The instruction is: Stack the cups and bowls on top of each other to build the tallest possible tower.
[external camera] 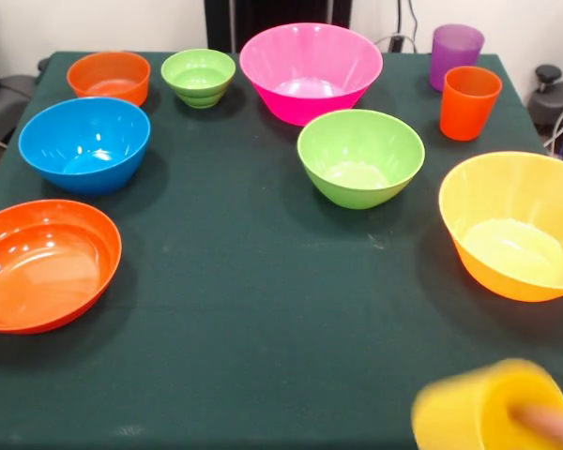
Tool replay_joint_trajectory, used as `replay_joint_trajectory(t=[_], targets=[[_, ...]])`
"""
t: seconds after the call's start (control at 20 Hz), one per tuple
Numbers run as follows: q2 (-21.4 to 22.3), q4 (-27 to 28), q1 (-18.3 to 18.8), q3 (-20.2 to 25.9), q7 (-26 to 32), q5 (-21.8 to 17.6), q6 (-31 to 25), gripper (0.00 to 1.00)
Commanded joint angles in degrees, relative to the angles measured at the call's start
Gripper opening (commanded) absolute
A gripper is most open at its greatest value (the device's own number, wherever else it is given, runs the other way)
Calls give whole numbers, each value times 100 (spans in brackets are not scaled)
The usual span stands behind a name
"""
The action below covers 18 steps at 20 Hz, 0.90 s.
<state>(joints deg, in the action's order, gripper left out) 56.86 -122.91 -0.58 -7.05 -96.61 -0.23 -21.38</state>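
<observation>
All bowls stand apart on the dark green table [263, 281]; no tower stands. At the back are a small red-orange bowl [109, 77], a small ribbed green bowl [198, 77] and a large pink bowl [311, 71]. A blue bowl [84, 143] sits at the left, a shallow orange bowl [43, 264] at the front left. A medium green bowl [360, 157] is right of centre, a large yellow-orange bowl [516, 223] at the right. A purple cup [456, 54] and an orange cup [469, 102] stand at the back right. A blurred yellow cup [488, 408] is at the bottom right, a fingertip [549, 424] at its mouth. The gripper does not show.
The robot's black pedestal [277, 19] stands behind the table's far edge. Dark objects [555, 94] and cables sit off the table's right side, and a dark shape [0, 94] sits off its left.
</observation>
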Motion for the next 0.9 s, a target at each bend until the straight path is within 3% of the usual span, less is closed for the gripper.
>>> replay_joint_trajectory(t=[0.05,0.6,0.9], targets=[[295,-302,-41,413,-712,208,-798,100],[788,-406,-232,321,-759,333,-1244,100],[795,-414,-277,314,-693,232,-1311,100]])
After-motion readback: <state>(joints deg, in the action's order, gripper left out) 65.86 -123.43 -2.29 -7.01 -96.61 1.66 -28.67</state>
